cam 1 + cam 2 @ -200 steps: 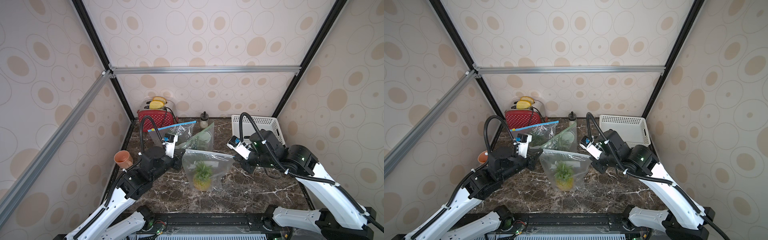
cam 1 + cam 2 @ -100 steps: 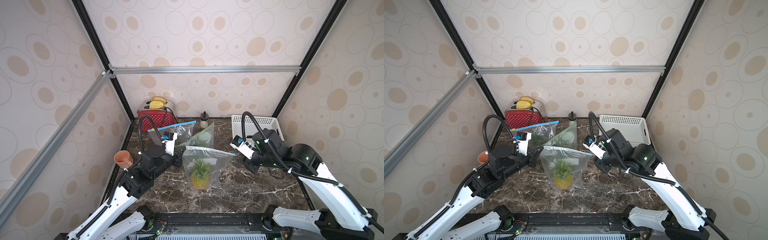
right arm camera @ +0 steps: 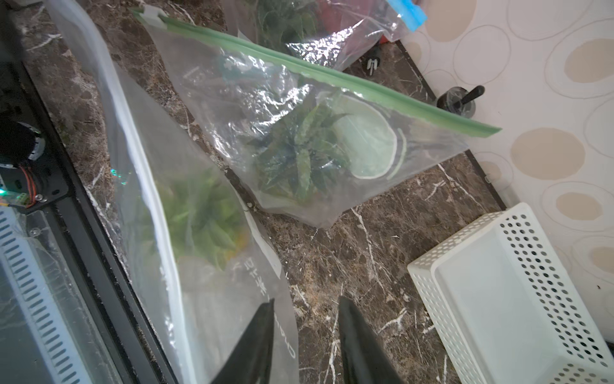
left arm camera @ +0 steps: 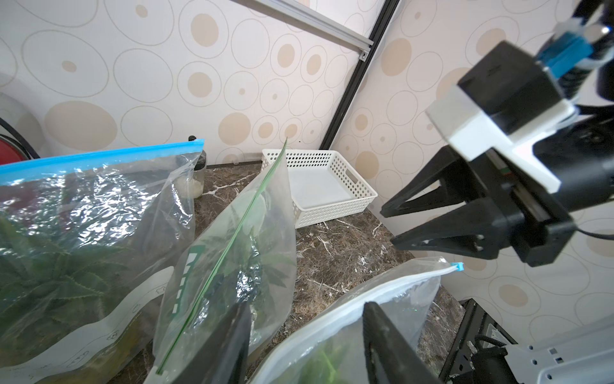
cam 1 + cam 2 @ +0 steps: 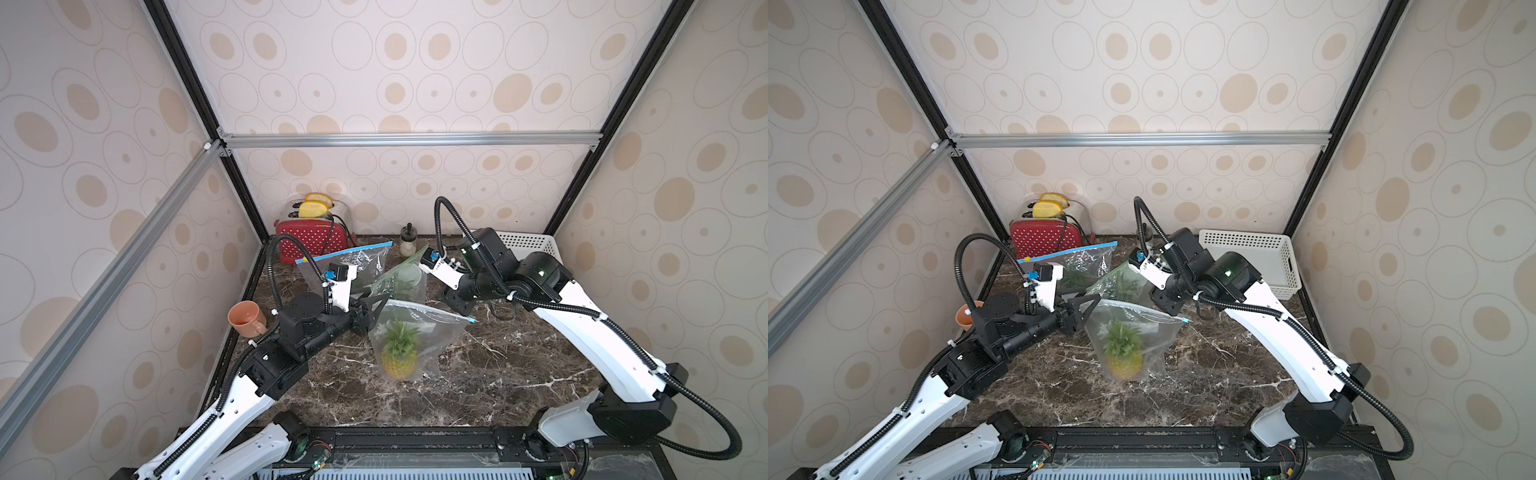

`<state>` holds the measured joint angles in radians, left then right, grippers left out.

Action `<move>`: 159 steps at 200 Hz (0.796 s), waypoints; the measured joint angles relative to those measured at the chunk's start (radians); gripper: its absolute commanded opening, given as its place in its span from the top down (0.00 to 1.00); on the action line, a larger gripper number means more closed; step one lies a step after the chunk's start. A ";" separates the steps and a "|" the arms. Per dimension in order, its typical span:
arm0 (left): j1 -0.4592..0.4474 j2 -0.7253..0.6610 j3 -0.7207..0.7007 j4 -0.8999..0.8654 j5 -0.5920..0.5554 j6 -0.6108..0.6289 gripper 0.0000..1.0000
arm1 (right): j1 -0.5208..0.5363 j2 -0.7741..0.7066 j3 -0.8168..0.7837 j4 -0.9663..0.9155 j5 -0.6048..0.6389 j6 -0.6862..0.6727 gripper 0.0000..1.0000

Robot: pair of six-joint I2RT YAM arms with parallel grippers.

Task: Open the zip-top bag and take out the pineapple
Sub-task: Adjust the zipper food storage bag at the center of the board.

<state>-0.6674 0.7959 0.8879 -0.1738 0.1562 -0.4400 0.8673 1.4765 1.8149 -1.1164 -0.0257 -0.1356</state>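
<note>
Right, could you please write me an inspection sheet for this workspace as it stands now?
Surface: dark marble tabletop, nothing spilled.
Job's things: zip-top bag stands mid-table with the pineapple inside; blue slider at one end; cannot tell whether the mouth is open.
Clutter: blue-zip bag and green-zip bag behind it, both holding greenery; red toaster, orange mug, small jar, white basket near the edges.
Tools: left tool open, jaws either side of the bag's top corner; right tool open, empty, near the slider end.
Cables: black conduit loops over each arm; toaster cord hangs down its front.
Surroundings: patterned wall panels, aluminium frame bar; nothing else seen.
</note>
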 measured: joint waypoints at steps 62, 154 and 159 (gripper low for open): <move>0.000 -0.010 0.000 -0.039 0.003 -0.009 0.42 | 0.000 0.025 0.047 -0.022 -0.146 -0.004 0.62; 0.000 -0.058 0.000 -0.068 0.002 -0.010 0.41 | 0.000 0.032 0.072 -0.050 -0.228 -0.005 0.63; 0.000 -0.060 0.000 -0.069 0.002 -0.010 0.41 | 0.000 0.032 0.072 -0.050 -0.226 -0.005 0.64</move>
<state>-0.6674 0.7357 0.8883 -0.2428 0.1585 -0.4500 0.8673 1.5082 1.8866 -1.1664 -0.2516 -0.1402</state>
